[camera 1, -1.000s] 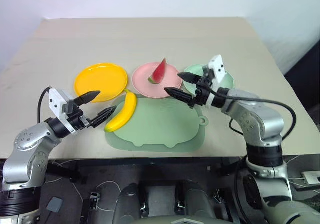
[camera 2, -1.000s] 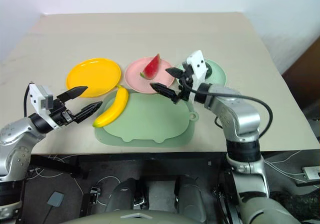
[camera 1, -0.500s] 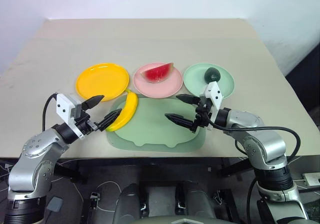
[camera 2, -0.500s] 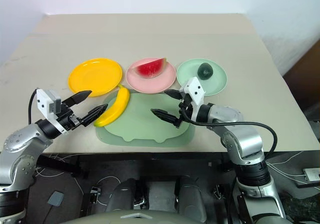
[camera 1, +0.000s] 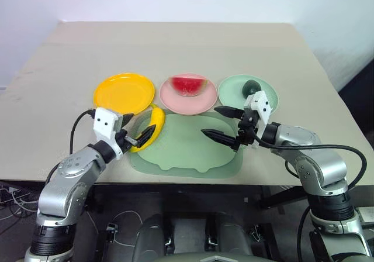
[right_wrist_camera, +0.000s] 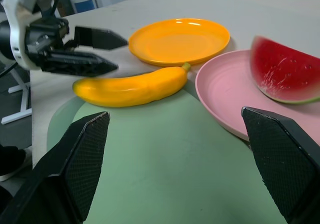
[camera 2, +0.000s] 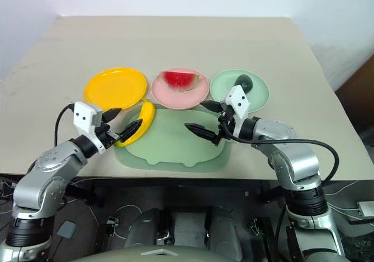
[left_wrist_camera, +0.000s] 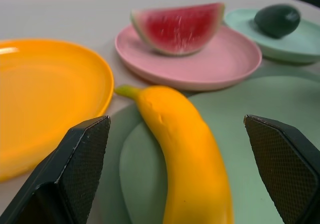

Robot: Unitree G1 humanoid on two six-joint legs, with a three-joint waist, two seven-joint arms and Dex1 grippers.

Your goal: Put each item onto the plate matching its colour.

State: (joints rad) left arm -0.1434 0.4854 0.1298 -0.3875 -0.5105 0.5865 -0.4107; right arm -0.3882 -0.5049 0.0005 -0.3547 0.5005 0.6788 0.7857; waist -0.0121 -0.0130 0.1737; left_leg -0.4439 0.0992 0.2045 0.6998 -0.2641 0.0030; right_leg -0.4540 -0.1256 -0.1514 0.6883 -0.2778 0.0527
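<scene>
Left gripper (camera 1: 133,134) spread wide, straddling banana (camera 1: 153,126), not gripping; banana on mat (camera 1: 187,151) edge beside orange-yellow plate (camera 1: 124,92). Watermelon wedge (camera 1: 188,85) on pink plate (camera 1: 188,101). Right gripper (camera 1: 224,124) spread, empty, over mat. Avocado (camera 1: 251,87) on mint plate (camera 1: 234,89).

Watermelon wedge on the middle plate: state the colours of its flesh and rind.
Red flesh, green rind; the watermelon wedge on the pink plate shows best in the left wrist view.

My left fingers (left_wrist_camera: 85,164) straddle the banana (left_wrist_camera: 187,169) with room either side; the yellow plate (camera 1: 124,92) crowds one flank, bare mat (camera 1: 187,148) the other.
</scene>
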